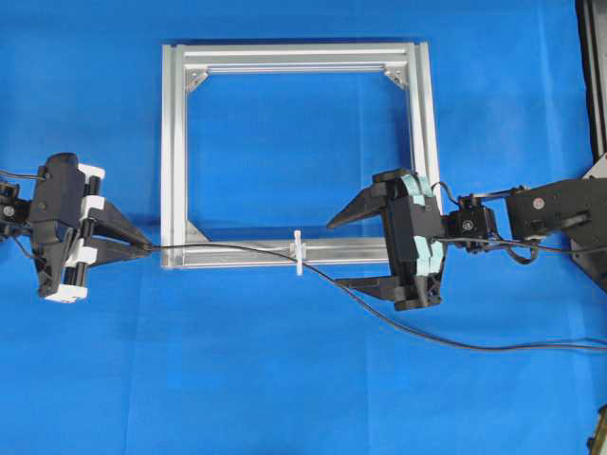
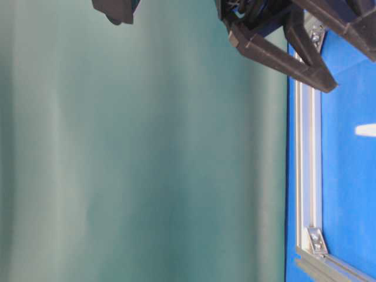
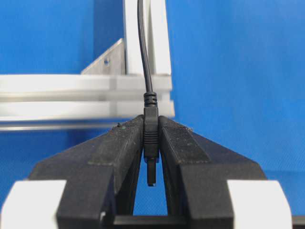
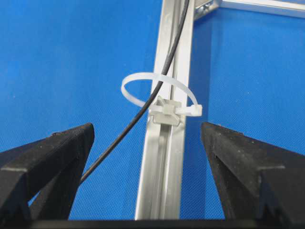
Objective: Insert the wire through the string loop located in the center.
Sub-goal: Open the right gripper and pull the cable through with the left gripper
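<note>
Now the left gripper [image 3: 151, 143] pinches the wire [image 4: 138, 110] by its plug; ahead of the right gripper's [image 4: 147, 138] wide jaws, it threads the string loop [image 4: 159, 93].

wire [image 1: 531, 341] cut off at right edge of overhead view, string loop [image 2: 365, 130] blurred and cropped in table-level view

A bright blue cloth covers the desk [image 1: 285, 398]; a plain teal-green backdrop [image 2: 147, 164] hangs behind it; lighting is even.

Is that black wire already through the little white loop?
Yes: the wire runs through the string loop on the frame bar.
</note>
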{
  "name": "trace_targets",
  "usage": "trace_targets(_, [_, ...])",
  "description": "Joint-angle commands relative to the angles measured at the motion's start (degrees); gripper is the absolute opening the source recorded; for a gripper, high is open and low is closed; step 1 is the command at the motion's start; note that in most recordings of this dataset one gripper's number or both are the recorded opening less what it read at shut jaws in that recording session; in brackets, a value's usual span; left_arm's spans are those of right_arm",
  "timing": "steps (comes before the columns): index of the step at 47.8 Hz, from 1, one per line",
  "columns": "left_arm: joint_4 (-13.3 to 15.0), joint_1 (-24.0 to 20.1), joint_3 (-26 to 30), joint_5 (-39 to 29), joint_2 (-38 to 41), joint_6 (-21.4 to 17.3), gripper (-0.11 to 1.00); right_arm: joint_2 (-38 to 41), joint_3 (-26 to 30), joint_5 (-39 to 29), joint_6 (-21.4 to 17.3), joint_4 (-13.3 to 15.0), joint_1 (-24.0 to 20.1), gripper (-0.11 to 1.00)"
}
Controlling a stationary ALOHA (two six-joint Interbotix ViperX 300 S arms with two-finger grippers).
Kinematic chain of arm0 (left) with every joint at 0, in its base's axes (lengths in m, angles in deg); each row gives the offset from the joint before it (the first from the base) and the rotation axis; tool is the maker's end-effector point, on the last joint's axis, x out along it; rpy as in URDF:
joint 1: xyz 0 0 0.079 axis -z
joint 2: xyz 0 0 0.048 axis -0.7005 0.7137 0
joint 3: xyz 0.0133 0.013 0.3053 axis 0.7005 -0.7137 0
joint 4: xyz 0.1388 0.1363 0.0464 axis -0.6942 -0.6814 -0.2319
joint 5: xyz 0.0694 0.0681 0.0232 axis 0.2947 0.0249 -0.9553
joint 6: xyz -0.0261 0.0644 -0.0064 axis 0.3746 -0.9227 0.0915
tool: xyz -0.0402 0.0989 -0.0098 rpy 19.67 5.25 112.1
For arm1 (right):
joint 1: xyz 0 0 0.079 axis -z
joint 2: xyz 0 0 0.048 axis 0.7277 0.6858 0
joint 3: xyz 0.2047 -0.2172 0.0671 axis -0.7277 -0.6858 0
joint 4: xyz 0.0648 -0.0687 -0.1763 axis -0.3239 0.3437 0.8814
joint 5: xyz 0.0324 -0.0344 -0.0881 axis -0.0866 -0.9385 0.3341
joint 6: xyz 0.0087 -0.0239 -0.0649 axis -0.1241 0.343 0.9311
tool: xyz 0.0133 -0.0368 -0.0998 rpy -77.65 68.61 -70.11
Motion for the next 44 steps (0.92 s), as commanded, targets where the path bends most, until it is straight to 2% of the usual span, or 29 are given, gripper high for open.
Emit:
trace_targets(1, [-0.09,0.09,0.26,-0.35,-0.62,-0.26,0.09,-1.23,0.97,0.35,0.00,0.09,-0.09,0.89])
trace_targets(14, [-0.44,0.70,0.18,-0.44,-0.62,-0.97,0.09,-1.14,0.97,0.26,0.00,0.09,-0.09,0.89])
trace_targets(20, [-0.44,0.70,0.26,-0.62,-0.53,0.00,0.10,-1.23,0.97,0.35,0.00,0.09,-0.09,0.89])
trace_targets(23, [-0.26,0.70,0.26,-0.79,-0.62,0.18,0.23,-1.14,0.97,0.35,0.00,0.09,-0.09,0.89])
trace_targets(31, [-0.35,0.70,0.26,-1.49,-0.62,-0.26,0.73,-1.23,0.97,0.35,0.00,0.09,-0.09,0.89])
trace_targets(34, [-0.26,0.35,0.26,-1.76,-0.62,-0.26,0.85,-1.23,0.97,0.35,0.00,0.09,-0.09,0.89])
trace_targets(36, [-0.35,0.26,0.18,-1.76,-0.62,-0.26,0.87,-1.23,0.97,0.26,0.00,0.09,-0.09,0.89])
trace_targets(39, [-0.35,0.26,0.26,-1.76,-0.62,-0.26,0.82,-1.23,1.05,0.35,0.00,0.09,-0.09,0.89])
trace_targets(44, [-0.35,0.26,0.44,-1.76,-0.62,-0.35,0.84,-1.23,1.14,0.26,0.00,0.09,-0.09,0.89])
